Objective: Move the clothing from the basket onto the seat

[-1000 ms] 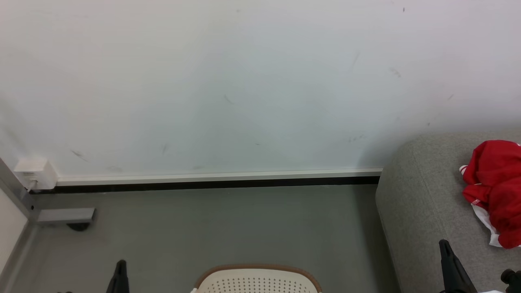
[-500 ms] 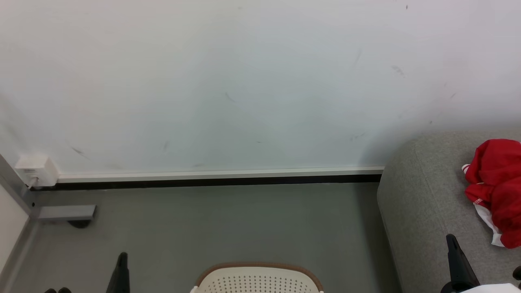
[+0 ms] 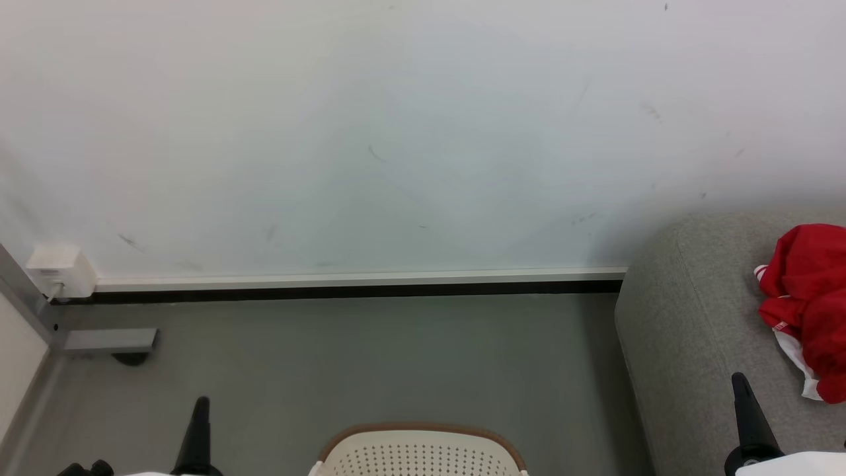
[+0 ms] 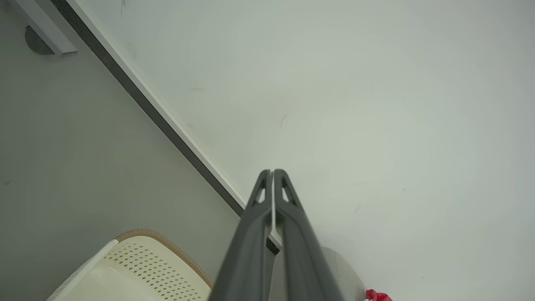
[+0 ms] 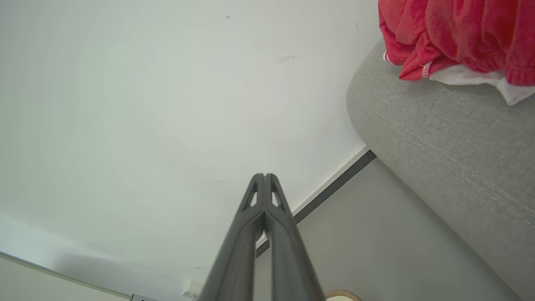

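We can read no text, brand, number or sign in any view. At the right edge of the head view, the clothing [image 3: 809,297] bears a small pale patch [image 3: 784,326], too small for us to tell whether it carries print. The white box [image 3: 56,270] at the left edge shows no legible marking.

You'll find the red clothes [image 3: 811,301] with white trim at three o'clock, crumpled on the grey sofa [image 3: 687,344] near its rounded end. At six o'clock stands the cream, perforated basket [image 3: 420,456], brown-rimmed, upright, apart from the sofa.
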You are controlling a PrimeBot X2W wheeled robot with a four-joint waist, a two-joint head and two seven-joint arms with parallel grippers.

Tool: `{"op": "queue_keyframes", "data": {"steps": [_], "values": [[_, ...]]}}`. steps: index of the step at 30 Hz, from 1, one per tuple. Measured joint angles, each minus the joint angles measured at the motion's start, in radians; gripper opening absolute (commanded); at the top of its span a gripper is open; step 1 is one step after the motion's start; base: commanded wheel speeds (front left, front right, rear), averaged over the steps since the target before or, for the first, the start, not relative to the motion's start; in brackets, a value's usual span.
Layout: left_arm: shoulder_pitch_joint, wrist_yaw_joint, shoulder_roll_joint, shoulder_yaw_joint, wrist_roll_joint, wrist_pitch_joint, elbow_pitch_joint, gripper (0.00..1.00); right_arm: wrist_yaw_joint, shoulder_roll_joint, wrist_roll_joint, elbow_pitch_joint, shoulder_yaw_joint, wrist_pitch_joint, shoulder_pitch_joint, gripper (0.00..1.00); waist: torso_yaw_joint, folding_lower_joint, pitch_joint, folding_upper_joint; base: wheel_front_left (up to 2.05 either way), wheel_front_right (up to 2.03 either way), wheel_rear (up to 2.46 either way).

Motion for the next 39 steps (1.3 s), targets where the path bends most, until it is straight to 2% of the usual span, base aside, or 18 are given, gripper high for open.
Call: {"op": "queue_keyframes", "data": {"steps": [39], "values": [[-0.052, -0.025, 0.0, 0.009, -0.367, 0.097, -0.014, 0.0, 0.0, 0.032, 0.311, -0.011, -0.081, 0.096, -0.033, 0.0, 0.013, 0.0, 0.023, 0.0, 0.0, 0.0, 0.0]]}}
